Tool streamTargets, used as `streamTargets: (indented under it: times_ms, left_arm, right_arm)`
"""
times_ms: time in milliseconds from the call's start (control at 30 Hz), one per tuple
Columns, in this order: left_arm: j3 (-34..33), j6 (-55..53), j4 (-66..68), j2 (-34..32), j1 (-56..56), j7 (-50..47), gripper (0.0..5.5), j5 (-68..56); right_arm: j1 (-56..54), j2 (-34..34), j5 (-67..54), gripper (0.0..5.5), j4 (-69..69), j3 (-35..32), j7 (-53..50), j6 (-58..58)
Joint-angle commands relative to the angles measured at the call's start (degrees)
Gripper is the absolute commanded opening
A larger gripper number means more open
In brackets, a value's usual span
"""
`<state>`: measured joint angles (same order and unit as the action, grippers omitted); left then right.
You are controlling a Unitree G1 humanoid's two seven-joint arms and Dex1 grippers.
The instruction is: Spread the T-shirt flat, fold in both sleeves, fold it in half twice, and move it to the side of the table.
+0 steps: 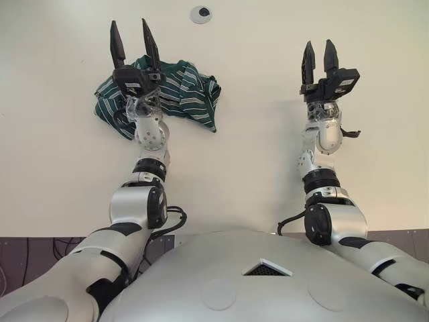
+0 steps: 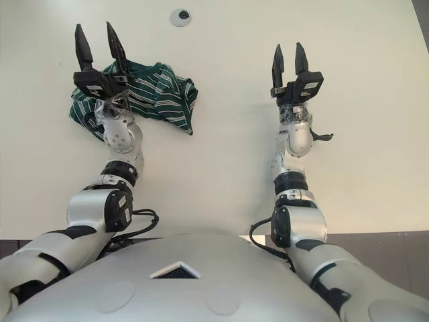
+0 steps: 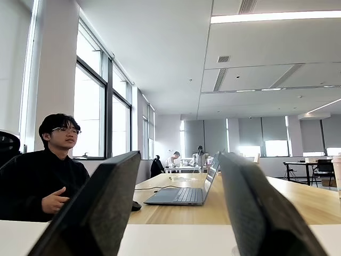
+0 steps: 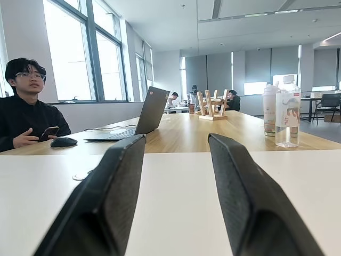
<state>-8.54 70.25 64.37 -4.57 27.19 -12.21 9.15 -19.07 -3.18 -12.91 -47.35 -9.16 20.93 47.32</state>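
Left eye view shows the striped T-shirt (image 1: 184, 90) crumpled on the counter (image 1: 255, 147) far from its near edge, the left end effector (image 1: 130, 30) above it and the right end effector (image 1: 320, 48) well apart, both splayed wide, presumably ready to flatten it.

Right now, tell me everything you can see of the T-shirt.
The T-shirt is soft-looking dark green fabric with thin white stripes. It is crumpled into a loose heap, neither spread nor folded. It lies on the white table, on the robot's left side. The open left gripper overlaps it in the head view; whether they touch cannot be told.
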Motion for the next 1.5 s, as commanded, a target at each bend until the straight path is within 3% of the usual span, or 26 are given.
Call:
streamTargets:
  times_ms: [33,200,367,700,1100,1500]
  left_arm:
    - [1.4,-5.1,1.3,-0.7,0.3,-5.8,2.62,4.4]
    - [2.6,-17.4,1.1,-0.4,2.5,-17.6,2.62,8.2]
    - [2.1,-15.2,0.8,-0.1,1.3,-4.6,2.62,0.5]
    - [3.5,-14.2,0.2,0.4,0.8,2.2,2.62,-2.4]
    - [4.5,-32.5,-9.8,-2.5,-0.5,14.1,2.62,-6.8]
    - [9.3,-47.9,-13.2,-4.0,-7.2,16.5,2.62,-1.8]
  right_arm:
    - [-0.2,-0.7,0.6,2.15,-0.7,-0.4,-0.3,0.1]
    - [-0.2,-0.6,0.7,2.15,-0.6,-0.3,-0.4,0.1]
    - [-0.3,-0.6,0.8,2.15,-0.7,-0.3,-0.5,0.0]
    - [-0.2,-0.5,0.9,2.15,-0.5,-0.1,-0.6,0.1]
    - [0.0,-0.3,1.3,2.15,0.4,-0.2,-0.9,-0.1]
    - [0.8,-0.3,2.1,2.15,2.8,0.2,-1.9,-0.2]
